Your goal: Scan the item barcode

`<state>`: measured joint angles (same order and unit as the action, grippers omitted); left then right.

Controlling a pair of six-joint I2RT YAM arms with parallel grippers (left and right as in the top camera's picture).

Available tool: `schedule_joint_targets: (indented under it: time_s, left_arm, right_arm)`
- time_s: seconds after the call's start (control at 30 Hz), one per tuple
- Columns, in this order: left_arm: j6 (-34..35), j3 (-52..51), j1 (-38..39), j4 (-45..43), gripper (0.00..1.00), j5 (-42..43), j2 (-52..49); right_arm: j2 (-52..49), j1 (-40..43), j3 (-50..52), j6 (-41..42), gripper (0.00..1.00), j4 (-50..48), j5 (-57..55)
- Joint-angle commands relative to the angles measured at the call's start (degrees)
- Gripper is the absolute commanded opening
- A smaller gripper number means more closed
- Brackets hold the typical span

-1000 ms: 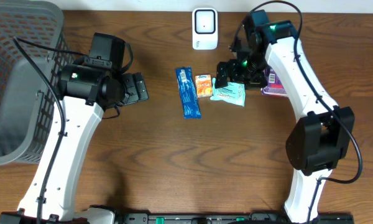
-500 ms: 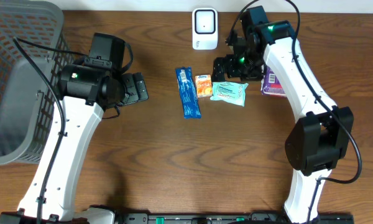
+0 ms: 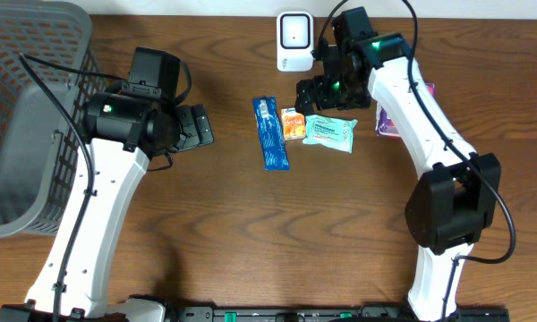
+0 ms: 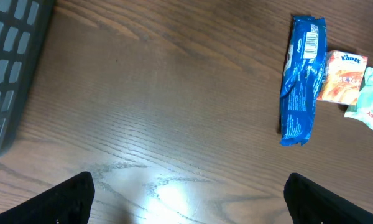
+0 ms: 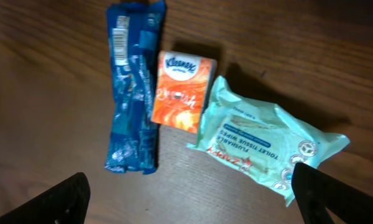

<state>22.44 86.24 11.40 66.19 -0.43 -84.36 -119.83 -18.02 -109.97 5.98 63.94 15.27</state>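
Fingers (image 5: 62, 202) spread, crinkled blue packet (image 5: 132, 93) (barcode (image 5: 120, 34) up)

Four packets in play near the white scanner (image 3: 294, 40), one of each kind: just below it, one blue packet (image 3: 270, 132), one orange tissue pack (image 3: 293, 123) and one mint wipes pack (image 3: 329, 133). Off to its right, one purple packet (image 3: 386, 123). One scanner only. One gray basket (image 3: 22, 170) far to its left. Two white arms: left arm (image 3: 98, 206), right arm (image 3: 421, 116).
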Motion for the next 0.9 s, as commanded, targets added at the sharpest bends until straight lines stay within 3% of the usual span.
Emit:
schedule_joint_targets:
  time_s: [0.0,0.27,0.57,0.87]
  left_arm:
    - [-0.35,0.44,-0.24,0.22,0.98,-1.16,0.13]
    - [-0.35,0.44,-0.24,0.22,0.98,-1.16,0.13]
    - [-0.35,0.44,-0.24,0.22,0.98,-1.16,0.13]
    - [-0.35,0.44,-0.24,0.22,0.98,-1.16,0.13]
  right_arm:
    - [0.52,-0.26,1.07,-2.10,0.99,-0.46,-3.13]
    - [-0.46,0.26,1.09,-8.96,0.90,-0.76,-5.86]
    - [-6.49,5.97,1.09,-14.01,0.89,0.85,-6.69]
    - [-13.75,10.71,1.09,-28.52,0.85,1.03,9.09]
